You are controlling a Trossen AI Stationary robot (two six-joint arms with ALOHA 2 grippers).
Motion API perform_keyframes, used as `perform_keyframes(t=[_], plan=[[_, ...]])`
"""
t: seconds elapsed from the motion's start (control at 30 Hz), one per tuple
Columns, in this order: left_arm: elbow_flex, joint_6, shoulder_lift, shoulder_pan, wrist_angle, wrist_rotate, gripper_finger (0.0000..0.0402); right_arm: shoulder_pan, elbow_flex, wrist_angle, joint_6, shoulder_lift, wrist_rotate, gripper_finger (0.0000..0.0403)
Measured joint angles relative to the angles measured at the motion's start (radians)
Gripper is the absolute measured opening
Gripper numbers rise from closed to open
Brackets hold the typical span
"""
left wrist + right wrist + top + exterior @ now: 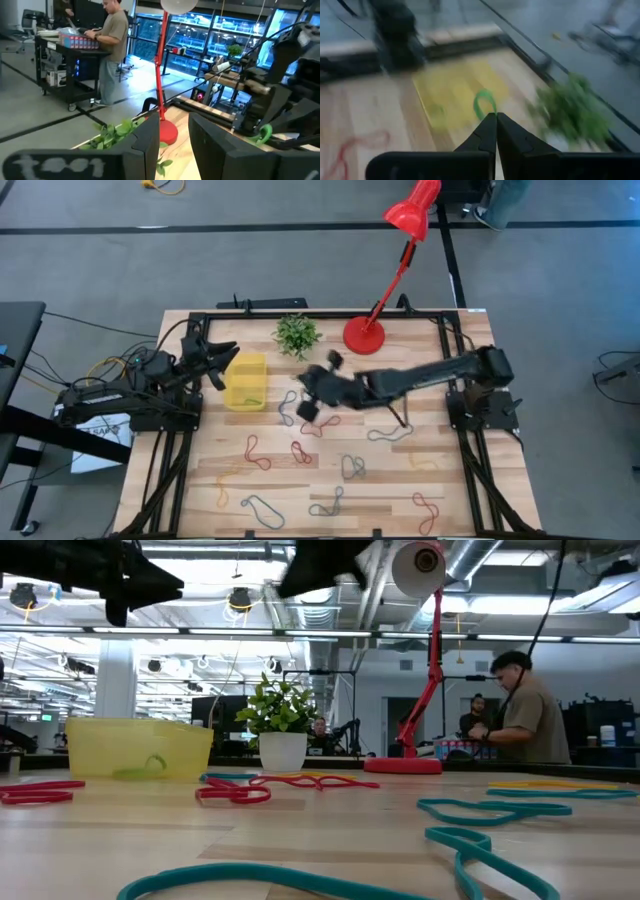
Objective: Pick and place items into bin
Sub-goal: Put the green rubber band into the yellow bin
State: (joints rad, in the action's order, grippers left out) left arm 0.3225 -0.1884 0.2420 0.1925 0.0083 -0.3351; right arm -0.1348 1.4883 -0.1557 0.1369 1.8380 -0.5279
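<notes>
Across the tabletop (330,480), the right claw (496,117), pinched shut on a green loop (485,102), hangs beside the yellow bin (245,380), carrying it there. Next: centre over the bin, then release. The left claw (222,360) waits part-open, empty, at the bin.

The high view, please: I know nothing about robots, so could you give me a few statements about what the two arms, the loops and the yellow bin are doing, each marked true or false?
1. The right hand is shut on a green loop. True.
2. The bin sits beside the left hand. True.
3. The left hand holds a red loop. False: its fingers stand apart with nothing between them.
4. The bin is empty. False: a green loop already lies inside.
5. Loops still lie on the table, such as a red loop. True.
6. The lamp is blue. False: it is red.
</notes>
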Motion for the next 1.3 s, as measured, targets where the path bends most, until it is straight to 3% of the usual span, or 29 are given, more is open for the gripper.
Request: perform_keyframes(t=[0.13,0.27,0.43,0.63,0.87,1.13,1.3], plan=[[0.0,0.048,-0.001,0.0,0.006,-0.002,0.0093,0.113,-0.001,0.302,-0.057,0.106,0.214,0.0001],[0.0,0.088,-0.001,0.0,0.006,-0.017,0.0093,0.188,0.016,0.562,0.004,0.244,0.401,0.0001],[0.0,0.132,-0.001,-0.001,-0.012,-0.063,0.0093,0.21,0.167,0.561,0.107,0.428,0.584,0.0],[0.001,0.143,-0.001,0.0,-0.124,-0.241,0.0093,0.195,0.408,0.376,0.101,0.582,0.608,0.0],[0.001,0.11,-0.001,0.0,-0.169,-0.248,0.0093,0.162,0.647,0.132,0.071,0.702,0.62,0.0],[0.001,0.08,-0.001,0.0,-0.186,-0.225,0.0093,0.166,0.698,0.087,0.065,0.737,0.575,0.0002],[0.001,0.08,-0.001,0.0,-0.185,-0.206,0.0093,0.177,0.698,0.071,0.065,0.737,0.534,0.0024]])
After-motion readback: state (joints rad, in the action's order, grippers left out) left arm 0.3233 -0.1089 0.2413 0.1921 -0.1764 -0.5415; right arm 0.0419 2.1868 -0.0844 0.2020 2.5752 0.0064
